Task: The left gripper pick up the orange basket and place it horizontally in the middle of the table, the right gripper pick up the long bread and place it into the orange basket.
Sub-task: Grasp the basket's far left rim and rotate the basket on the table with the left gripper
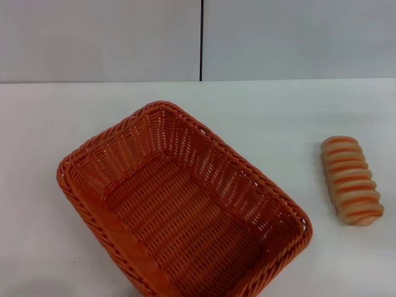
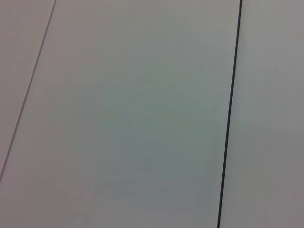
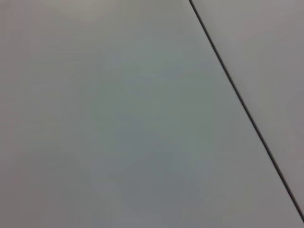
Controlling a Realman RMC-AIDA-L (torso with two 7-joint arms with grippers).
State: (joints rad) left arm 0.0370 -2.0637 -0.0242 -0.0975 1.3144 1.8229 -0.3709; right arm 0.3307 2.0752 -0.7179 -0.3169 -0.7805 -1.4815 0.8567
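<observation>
In the head view the orange basket (image 1: 185, 204) lies on the white table (image 1: 49, 124), left of centre, turned diagonally with its long side running from upper left to lower right. It is empty, and its near corner runs off the lower edge of the view. The long bread (image 1: 351, 180), beige with orange-brown stripes, lies on the table to the right of the basket, well apart from it. Neither gripper shows in any view. Both wrist views show only a pale panelled surface with a dark seam.
A pale wall with a dark vertical seam (image 1: 201, 40) rises behind the table's far edge. Bare tabletop stretches behind the basket and between the basket and the bread.
</observation>
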